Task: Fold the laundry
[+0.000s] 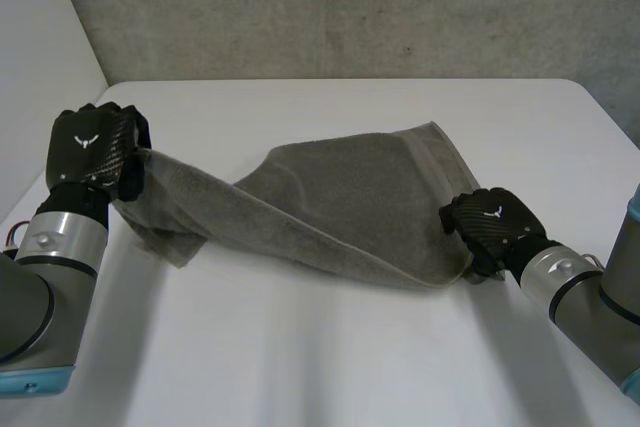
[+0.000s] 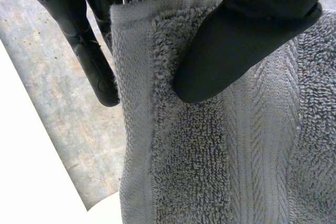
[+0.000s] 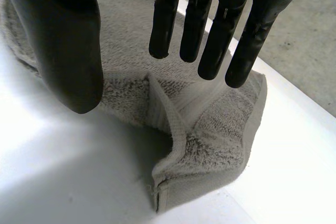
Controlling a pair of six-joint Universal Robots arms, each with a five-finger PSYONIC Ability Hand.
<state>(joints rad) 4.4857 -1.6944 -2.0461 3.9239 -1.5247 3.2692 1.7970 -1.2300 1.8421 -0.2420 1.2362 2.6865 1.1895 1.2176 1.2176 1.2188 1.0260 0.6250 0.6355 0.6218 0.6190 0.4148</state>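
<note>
Left hand [image 1: 92, 145], white-emblemed, pinches towel [image 1: 350, 197]; right hand's [image 1: 492, 225] fingers [image 3: 164, 19] straight.

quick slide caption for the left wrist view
Left hand pinching the grey towel near its hemmed edge, thumb in front, fingers behind.

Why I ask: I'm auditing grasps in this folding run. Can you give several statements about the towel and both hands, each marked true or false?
1. The grey terry-cloth towel rests on the white table. True.
2. The right hand has its fingers curled tight round the towel. False: its fingers are straight, over a crumpled corner.
3. The left hand pinches one end of the towel, lifted off the table. True.
4. The towel is folded into a neat square. False: it stretches rumpled between the hands.
</note>
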